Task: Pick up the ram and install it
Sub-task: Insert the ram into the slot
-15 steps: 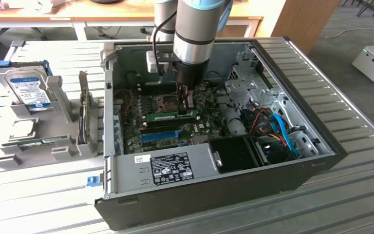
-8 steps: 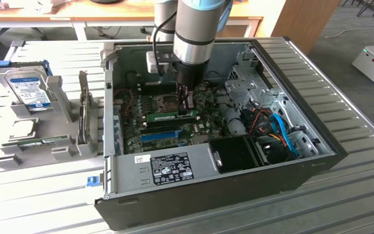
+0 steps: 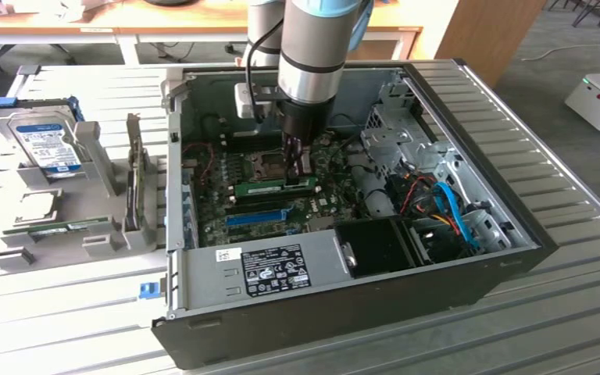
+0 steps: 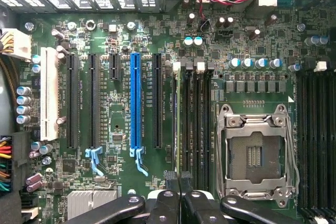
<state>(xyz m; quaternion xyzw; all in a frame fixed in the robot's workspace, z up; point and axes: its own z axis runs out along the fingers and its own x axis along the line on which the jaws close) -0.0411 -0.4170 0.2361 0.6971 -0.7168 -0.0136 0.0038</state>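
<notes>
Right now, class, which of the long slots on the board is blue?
The blue slot, standing between two black slots. All the others are black, apart from one white slot.

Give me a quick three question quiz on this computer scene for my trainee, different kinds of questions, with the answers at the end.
1. True or false: the hard drive lies inside the case.
2. Among the black slots on the board, one long slot has which colour? A red, B blue, C yellow.
3. Fill in: the hand is ___ (open or shut).
Key: 1 false, it stands in a grey holder outside the case, on the exterior view's left. 2 B. 3 shut.
</notes>
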